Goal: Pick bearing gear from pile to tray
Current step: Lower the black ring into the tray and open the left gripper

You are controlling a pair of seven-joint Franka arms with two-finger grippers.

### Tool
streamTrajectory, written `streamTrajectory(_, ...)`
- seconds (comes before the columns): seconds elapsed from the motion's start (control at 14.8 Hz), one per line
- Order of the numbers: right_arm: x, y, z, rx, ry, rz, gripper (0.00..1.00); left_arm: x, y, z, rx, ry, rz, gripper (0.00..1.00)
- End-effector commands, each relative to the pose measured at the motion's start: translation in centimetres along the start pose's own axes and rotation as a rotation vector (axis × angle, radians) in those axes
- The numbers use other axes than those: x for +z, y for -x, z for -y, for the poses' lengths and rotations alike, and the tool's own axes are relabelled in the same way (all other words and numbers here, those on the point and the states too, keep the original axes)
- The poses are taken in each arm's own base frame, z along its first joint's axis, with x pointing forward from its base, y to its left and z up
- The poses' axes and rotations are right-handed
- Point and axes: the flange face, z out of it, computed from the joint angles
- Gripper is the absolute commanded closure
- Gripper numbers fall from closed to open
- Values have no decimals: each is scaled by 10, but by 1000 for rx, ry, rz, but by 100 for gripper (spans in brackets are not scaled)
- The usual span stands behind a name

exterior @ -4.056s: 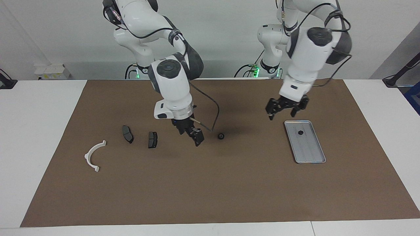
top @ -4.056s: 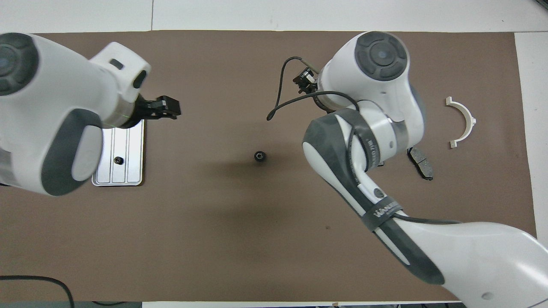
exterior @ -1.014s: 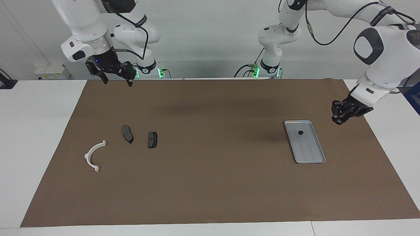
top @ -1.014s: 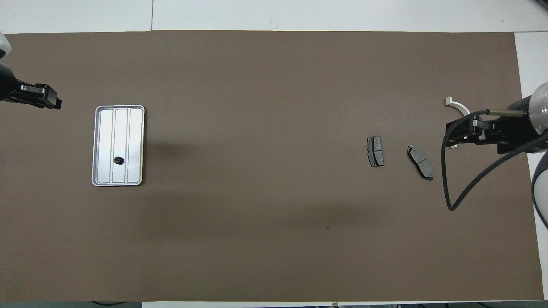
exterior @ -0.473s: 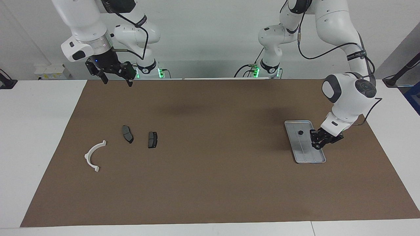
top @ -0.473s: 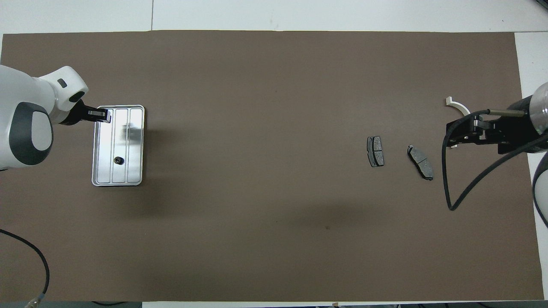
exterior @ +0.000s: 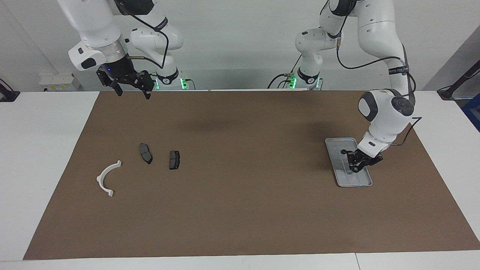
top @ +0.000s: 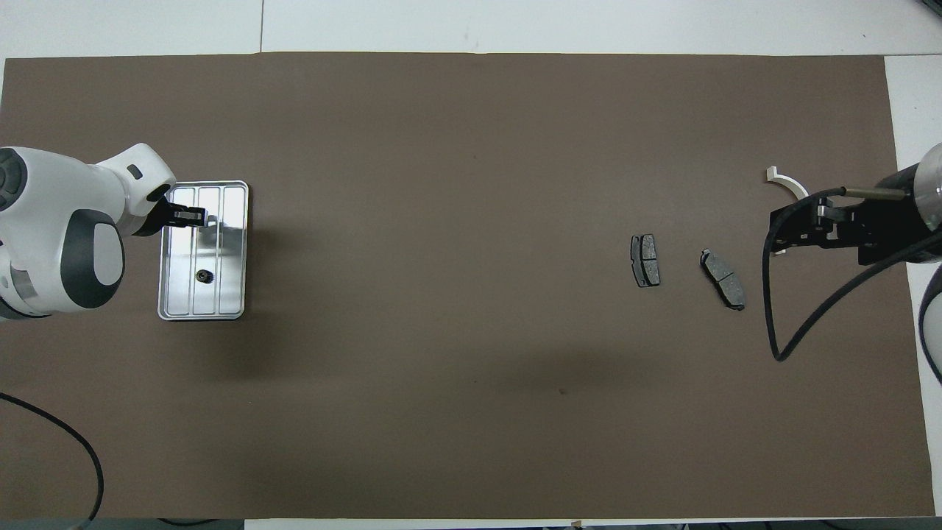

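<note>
The silver tray [exterior: 355, 180] lies toward the left arm's end of the mat, with one small black bearing gear [exterior: 343, 152] on it; both also show in the overhead view, tray [top: 232, 298] and gear [top: 203, 276]. My left gripper [exterior: 354, 168] hangs low over the tray's middle [top: 200, 216], shut on a second gear that I cannot make out. The pile lies toward the right arm's end: a white half-ring bracket [exterior: 100, 179] and two dark plates [exterior: 146, 153] [exterior: 174, 159]. My right gripper [exterior: 134, 92] waits open, raised over that end of the mat.
A brown mat [exterior: 240, 210] covers most of the white table. In the overhead view the right gripper [top: 776, 232] and its cable cover part of the bracket [top: 787, 181], beside the two plates [top: 645, 260] [top: 723, 278].
The gear that lay mid-mat four seconds ago is gone from there. In the last second my left gripper shifted in from the tray's edge to low over its middle. The right arm stays still.
</note>
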Motion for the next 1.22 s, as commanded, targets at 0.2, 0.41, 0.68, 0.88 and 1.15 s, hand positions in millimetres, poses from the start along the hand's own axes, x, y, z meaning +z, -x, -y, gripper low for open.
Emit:
streamTrajectory(0.2, 2, 2, -4, 24, 1, -2, 0, 13, 16, -7, -12, -7, -27, 100)
streamTrajectory(0.41, 1, 2, -4, 24, 0, -5, 0, 15, 17, -7, -10, -7, -27, 100)
streamTrajectory(0.68, 1, 2, -5, 26, 0, -4, 0, 15, 17, -7, -9, -7, -27, 69)
streamTrajectory(0.88, 1, 2, -4, 15, 3, -5, 0, 5, 8, -7, -5, -9, -37, 0)
streamTrajectory(1.15, 1, 1, -5, -20, 19, -12, 0, -108, -39, 0, -34, -11, -26, 0)
